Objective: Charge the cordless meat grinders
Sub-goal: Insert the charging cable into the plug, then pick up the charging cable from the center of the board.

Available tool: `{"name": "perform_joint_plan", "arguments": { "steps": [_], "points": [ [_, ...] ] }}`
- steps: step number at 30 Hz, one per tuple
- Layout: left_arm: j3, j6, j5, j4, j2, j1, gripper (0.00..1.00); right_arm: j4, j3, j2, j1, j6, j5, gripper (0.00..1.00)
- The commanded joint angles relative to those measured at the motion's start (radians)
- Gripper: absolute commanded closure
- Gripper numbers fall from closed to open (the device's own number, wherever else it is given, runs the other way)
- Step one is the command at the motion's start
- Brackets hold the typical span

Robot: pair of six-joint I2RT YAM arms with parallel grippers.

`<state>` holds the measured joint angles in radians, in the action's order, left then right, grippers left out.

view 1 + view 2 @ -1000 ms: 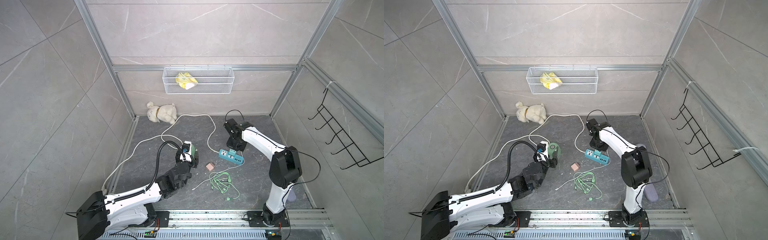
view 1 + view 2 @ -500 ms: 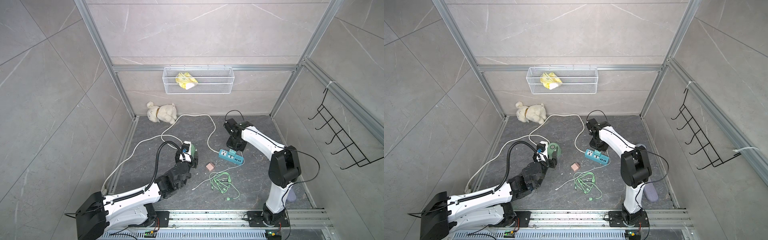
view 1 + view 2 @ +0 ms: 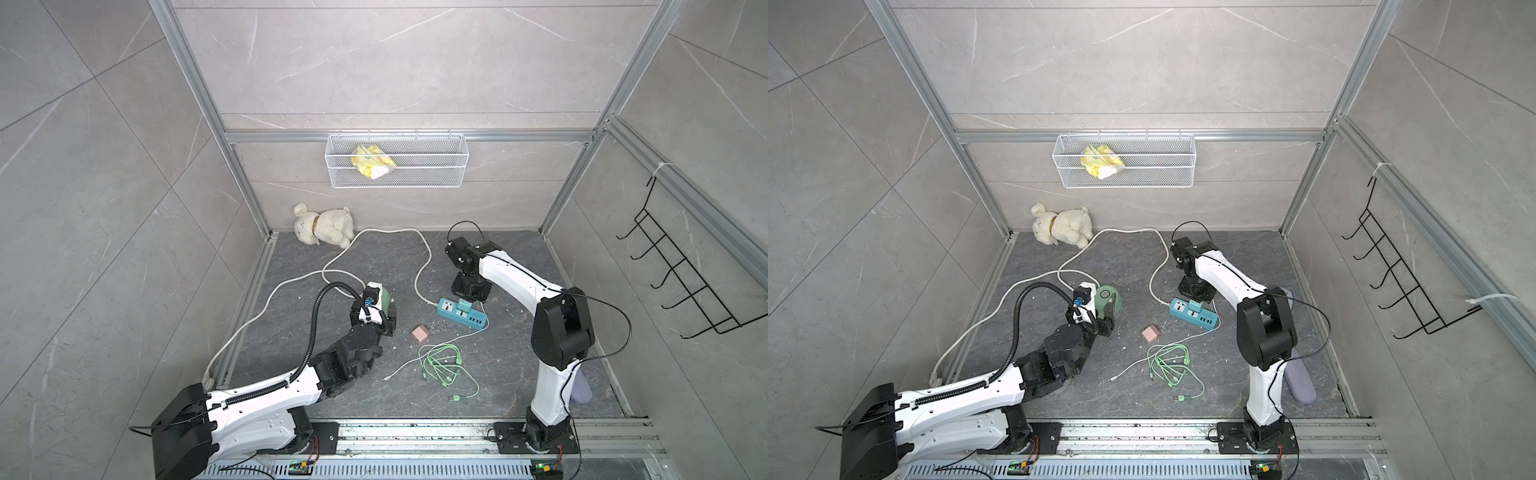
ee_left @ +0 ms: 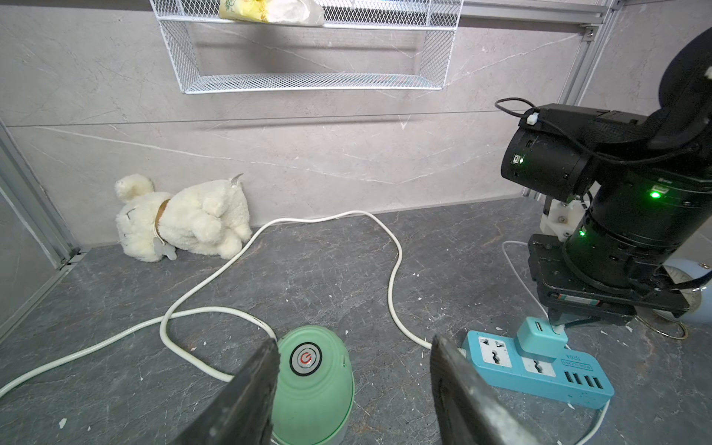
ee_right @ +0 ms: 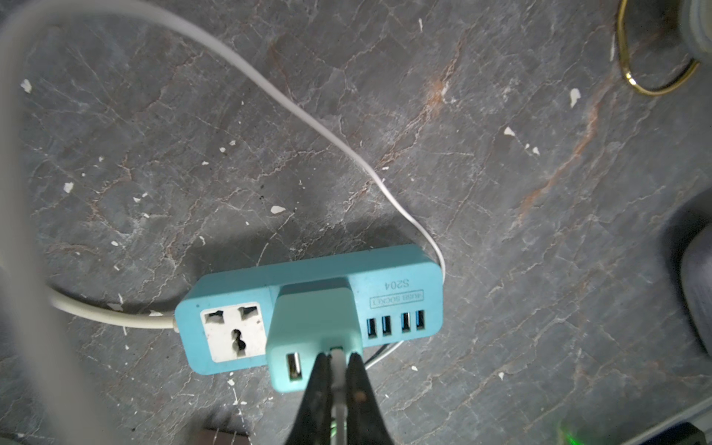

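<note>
Grinder, mint green, upright on table between parted fingers of released left claw, probably to be steadied; right claw clenched on white cable plug, apparently seating it in teal charger.

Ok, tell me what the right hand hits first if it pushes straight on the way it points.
The teal charger: the right hand, shut on a white plug, points straight at its port, with the power strip beneath it.
</note>
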<state>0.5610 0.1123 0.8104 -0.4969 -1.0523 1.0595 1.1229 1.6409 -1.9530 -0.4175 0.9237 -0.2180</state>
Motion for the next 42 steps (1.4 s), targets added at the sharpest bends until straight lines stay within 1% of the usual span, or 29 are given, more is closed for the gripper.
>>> {"name": "perform_joint_plan", "arguments": {
  "steps": [1,8,9,10,12,13,16,22,23,25,27,28,29,32,33,35,36,38,41,42],
  "points": [
    [0.028,-0.006,0.021,-0.025,0.013,-0.007,0.37,0.005,0.013,-0.063,0.003,-0.016,0.012,1.0],
    [0.025,-0.006,0.029,-0.022,0.018,-0.007,0.37,0.002,0.004,-0.072,0.003,-0.017,0.017,1.0],
    [0.026,-0.006,0.03,-0.022,0.018,-0.008,0.37,0.003,0.001,-0.062,0.003,-0.014,0.014,0.96],
    [0.025,-0.006,0.03,-0.021,0.017,-0.008,0.37,0.0,0.0,-0.051,0.002,-0.01,0.009,0.84],
    [0.027,-0.007,0.03,-0.022,0.013,-0.008,0.37,-0.013,-0.009,-0.024,-0.001,-0.008,0.006,0.66],
    [0.029,-0.008,0.031,-0.022,0.01,-0.008,0.37,-0.015,-0.009,-0.012,-0.003,-0.008,0.005,0.6],
    [0.034,-0.01,0.032,-0.019,0.003,-0.007,0.37,-0.022,-0.014,0.019,-0.006,-0.004,0.006,0.51],
    [0.042,-0.013,0.033,0.002,0.012,-0.008,0.37,-0.017,-0.023,0.104,-0.005,0.003,0.008,0.43],
    [0.047,-0.013,0.033,0.022,0.016,-0.007,0.37,-0.01,-0.03,0.131,-0.002,0.003,0.004,0.43],
    [0.065,0.002,0.024,0.099,0.033,-0.008,0.37,-0.004,-0.056,0.201,0.009,0.004,-0.002,0.38],
    [0.107,0.06,-0.014,0.265,0.067,-0.01,0.37,-0.003,-0.095,0.296,0.027,-0.026,-0.004,0.38],
    [0.135,0.118,-0.04,0.38,0.086,-0.012,0.37,-0.007,-0.112,0.35,0.034,-0.052,-0.009,0.38],
    [0.177,0.199,-0.073,0.517,0.105,-0.015,0.36,-0.011,-0.13,0.409,0.04,-0.089,-0.02,0.37],
    [0.286,0.532,-0.119,0.917,0.129,-0.017,0.35,-0.041,-0.178,0.57,0.048,-0.231,-0.031,0.37],
    [0.305,0.629,-0.16,1.016,0.131,-0.016,0.35,-0.068,-0.2,0.621,0.048,-0.284,-0.017,0.38],
    [0.311,0.705,-0.285,1.103,0.136,-0.017,0.35,-0.139,-0.242,0.688,0.049,-0.385,0.029,0.39],
    [0.297,0.72,-0.355,1.113,0.136,-0.017,0.36,-0.17,-0.264,0.713,0.05,-0.415,0.046,0.4],
    [0.267,0.749,-0.446,1.114,0.13,-0.017,0.36,-0.223,-0.293,0.735,0.049,-0.461,0.1,0.4],
    [0.24,0.74,-0.534,1.049,0.079,-0.018,0.39,-0.267,-0.305,0.756,0.049,-0.489,0.211,0.4],
    [0.248,0.708,-0.57,1.036,0.041,-0.017,0.39,-0.293,-0.328,0.779,0.049,-0.49,0.227,0.4]
  ]
}}
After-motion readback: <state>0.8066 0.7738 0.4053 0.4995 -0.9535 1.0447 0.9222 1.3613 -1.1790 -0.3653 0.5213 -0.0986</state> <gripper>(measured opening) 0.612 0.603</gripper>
